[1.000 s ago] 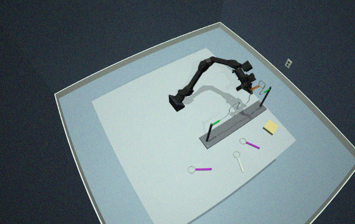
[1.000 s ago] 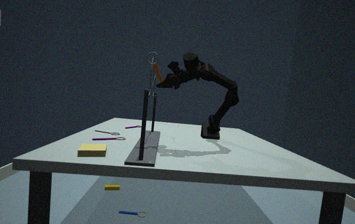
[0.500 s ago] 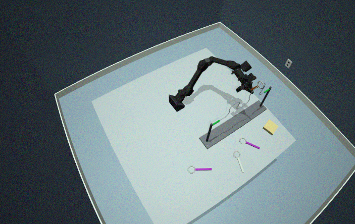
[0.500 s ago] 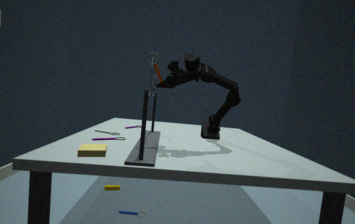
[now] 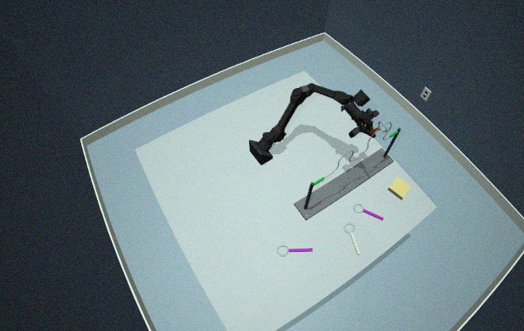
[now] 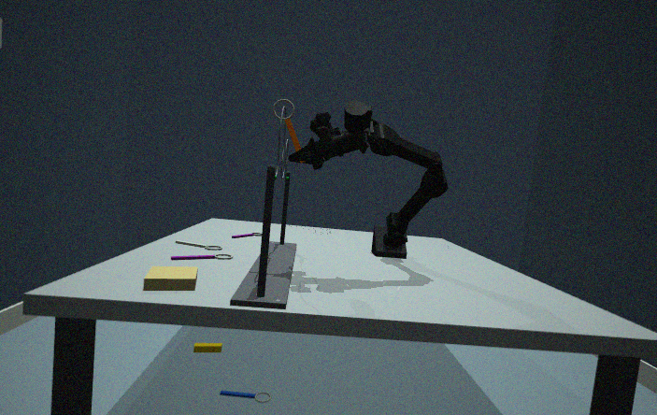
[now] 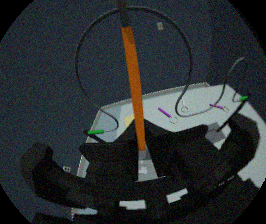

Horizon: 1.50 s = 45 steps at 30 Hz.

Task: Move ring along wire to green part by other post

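Observation:
My gripper [image 5: 373, 132] [image 6: 297, 157] [image 7: 138, 121] is shut on the lower end of the orange handle [image 5: 375, 130] [image 6: 293, 134] [image 7: 135, 80]. The handle tilts up to the ring [image 6: 274, 108], which is high above the posts. In the exterior view the top of the grey wire [image 6: 279, 136] [image 7: 191, 64] shows inside the ring; I cannot tell how much gap is around it. The ring is out of the wrist view. The near green part [image 5: 393, 133] [image 7: 95, 132] is by one post [image 5: 392, 142] [image 6: 265, 232]; the other green part [image 5: 318, 181] [image 7: 243, 98] is by the far post [image 5: 308, 196] [image 6: 284, 211].
The posts stand on a grey base [image 5: 329, 191] [image 6: 253, 291]. Beyond it lie a yellow block [image 5: 399, 187] [image 6: 169, 278], two purple-handled rings [image 5: 373, 214] [image 5: 300, 250] and a white-handled ring [image 5: 355, 243]. The wire's bends run beside and below my fingers.

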Available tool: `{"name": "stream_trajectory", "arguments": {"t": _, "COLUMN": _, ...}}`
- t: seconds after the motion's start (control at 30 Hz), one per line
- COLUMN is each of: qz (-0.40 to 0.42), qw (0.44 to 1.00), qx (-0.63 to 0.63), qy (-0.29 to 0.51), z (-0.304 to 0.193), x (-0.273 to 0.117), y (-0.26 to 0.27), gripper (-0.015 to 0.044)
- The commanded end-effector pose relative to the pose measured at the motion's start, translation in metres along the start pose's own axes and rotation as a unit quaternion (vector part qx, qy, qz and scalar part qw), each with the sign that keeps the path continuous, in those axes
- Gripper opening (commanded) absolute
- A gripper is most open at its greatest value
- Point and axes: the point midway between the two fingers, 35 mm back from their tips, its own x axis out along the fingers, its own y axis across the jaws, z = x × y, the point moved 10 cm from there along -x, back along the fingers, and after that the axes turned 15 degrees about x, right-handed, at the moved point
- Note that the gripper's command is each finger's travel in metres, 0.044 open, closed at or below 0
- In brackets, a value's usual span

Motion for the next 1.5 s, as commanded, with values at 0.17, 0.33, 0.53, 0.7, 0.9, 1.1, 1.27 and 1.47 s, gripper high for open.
{"name": "stream_trajectory", "arguments": {"t": 0.17, "qz": 0.029, "qw": 0.998, "qx": 0.052, "qy": -0.001, "z": -0.0021, "x": -0.0024, "y": 0.0012, "gripper": -0.015}}
{"name": "stream_trajectory", "arguments": {"t": 0.33, "qz": 0.043, "qw": 0.996, "qx": 0.081, "qy": -0.001, "z": -0.0029, "x": -0.0021, "y": 0.0009, "gripper": -0.015}}
{"name": "stream_trajectory", "arguments": {"t": 0.53, "qz": 0.06, "qw": 0.991, "qx": 0.116, "qy": -0.001, "z": -0.0039, "x": -0.0016, "y": 0.0005, "gripper": -0.015}}
{"name": "stream_trajectory", "arguments": {"t": 0.7, "qz": 0.073, "qw": 0.987, "qx": 0.145, "qy": -0.002, "z": -0.0048, "x": -0.0013, "y": 0.0004, "gripper": -0.015}}
{"name": "stream_trajectory", "arguments": {"t": 0.9, "qz": 0.089, "qw": 0.98, "qx": 0.179, "qy": -0.002, "z": -0.0058, "x": -0.0008, "y": 0.0002, "gripper": -0.015}}
{"name": "stream_trajectory", "arguments": {"t": 1.1, "qz": 0.105, "qw": 0.971, "qx": 0.213, "qy": -0.002, "z": -0.0068, "x": -0.0004, "y": 0.0002, "gripper": -0.015}}
{"name": "stream_trajectory", "arguments": {"t": 1.27, "qz": 0.119, "qw": 0.963, "qx": 0.241, "qy": -0.002, "z": -0.0077, "x": -0.0001, "y": 0.0002, "gripper": -0.015}}
{"name": "stream_trajectory", "arguments": {"t": 1.47, "qz": 0.135, "qw": 0.952, "qx": 0.275, "qy": -0.003, "z": -0.0087, "x": 0.0003, "y": 0.0004, "gripper": -0.015}}
